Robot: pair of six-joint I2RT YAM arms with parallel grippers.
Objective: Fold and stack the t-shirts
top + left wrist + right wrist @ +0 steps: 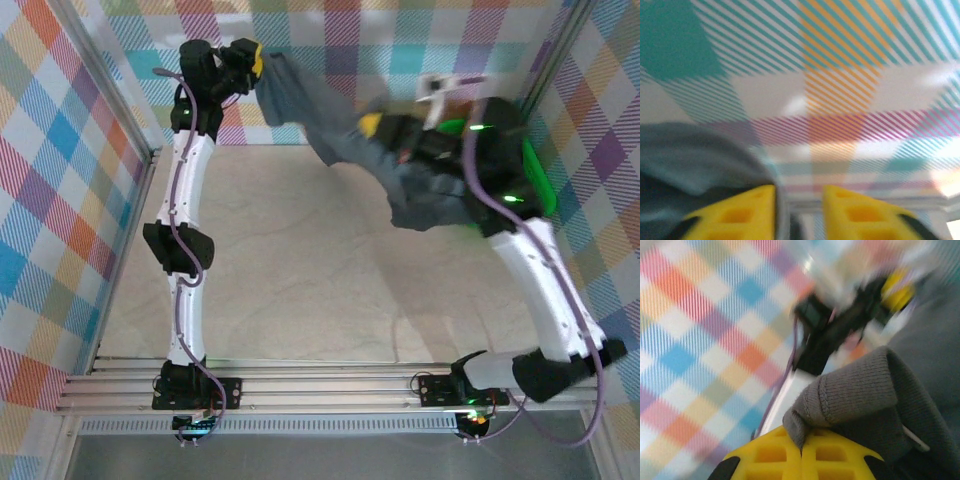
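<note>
So the grey t-shirt (320, 125) is up in the air at the far end of the counter (300, 270), strung between the two arms like a hammock. My guess is they lifted it to shake it flat before laying it down for folding.

The right pincer (372, 124) is pressed together on a thick ribbed edge of the shirt (855, 390), which looks like the collar. In the right wrist view the yellow fingers (770, 455) meet with the cloth bunched right at the seam between them, so that side is carrying the weight.

The left pincer (250, 62) is different. From its own camera the pincer (799, 210) is spread, with a clear gap, and the cloth (695, 155) lies over the outer side of one finger instead of between them. Can't tell if it's snagged there or about to slide off. If it drops, the shirt hangs from one corner and probably bunches.
</note>
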